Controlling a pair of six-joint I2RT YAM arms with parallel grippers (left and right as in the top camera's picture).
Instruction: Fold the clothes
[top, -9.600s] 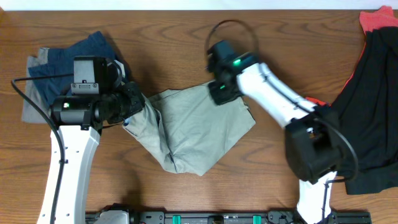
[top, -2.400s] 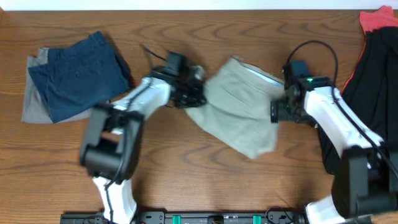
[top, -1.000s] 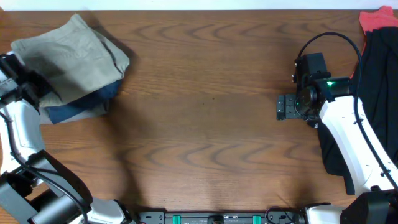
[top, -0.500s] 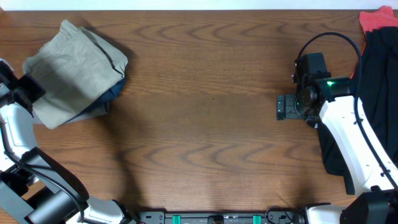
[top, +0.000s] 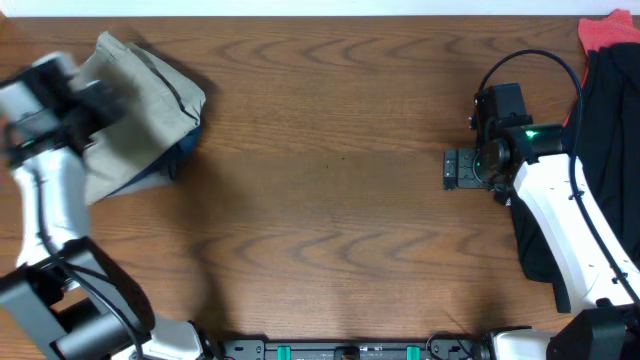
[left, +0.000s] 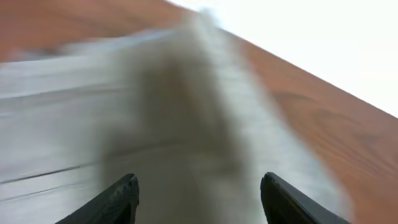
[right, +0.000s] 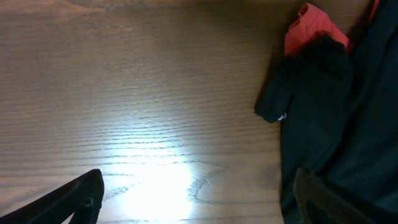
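Motion-blurred khaki shorts (left: 205, 118), left-wrist view

black-and-red garment (right: 326, 118) on wooden table (right: 137, 93)

White shells with black joints clad the left arm (top: 55, 200) and right arm (top: 560, 220), the right bearing a looping black cable (top: 528, 54) and a green light (top: 531, 133), while the left tool (left: 199, 180) and right tool (right: 198, 177) have black fingers (left: 118, 199).
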